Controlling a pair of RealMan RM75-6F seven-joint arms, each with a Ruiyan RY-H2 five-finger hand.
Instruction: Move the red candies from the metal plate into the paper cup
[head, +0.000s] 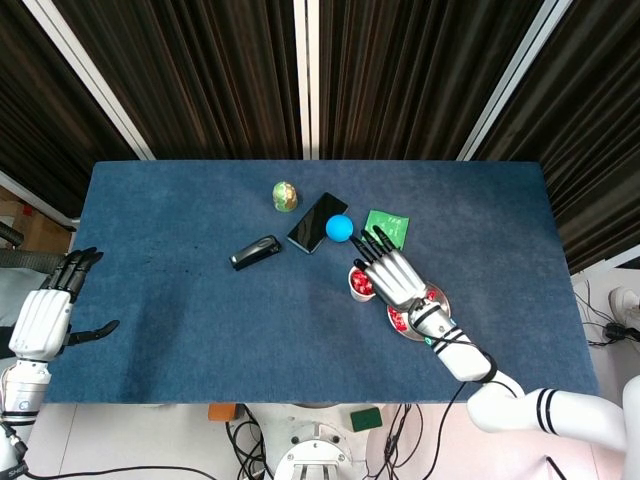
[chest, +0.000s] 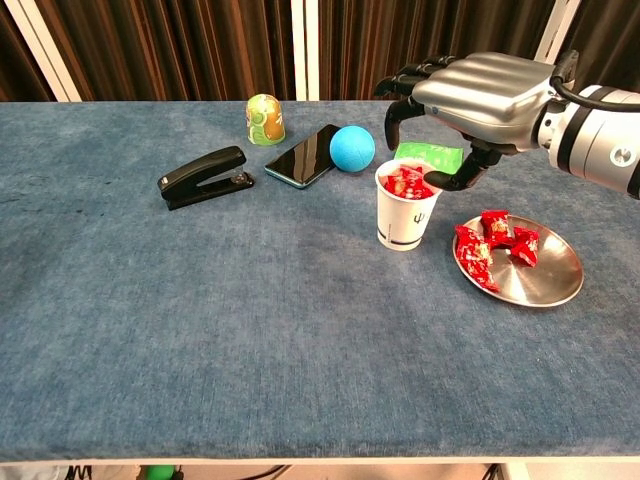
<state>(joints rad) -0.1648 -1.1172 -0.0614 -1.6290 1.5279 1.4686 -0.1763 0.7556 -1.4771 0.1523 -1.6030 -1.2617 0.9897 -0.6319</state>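
A white paper cup (chest: 405, 218) stands mid-table with red candies (chest: 405, 182) heaped in it. To its right lies the metal plate (chest: 556, 285) with several red candies (chest: 495, 242) on its left half. My right hand (chest: 478, 92) hovers just above and behind the cup, fingers apart and curved down, nothing between them. From the head view the right hand (head: 392, 278) covers a small part of the cup (head: 356, 287) and part of the plate (head: 441, 299). My left hand (head: 45, 317) hangs off the table's left edge, fingers spread and empty.
Behind the cup sit a blue ball (chest: 352, 148), a dark phone (chest: 303, 155) and a green packet (chest: 432, 155). A black stapler (chest: 203, 176) lies to the left, and a small green-yellow container (chest: 264, 118) stands near the far edge.
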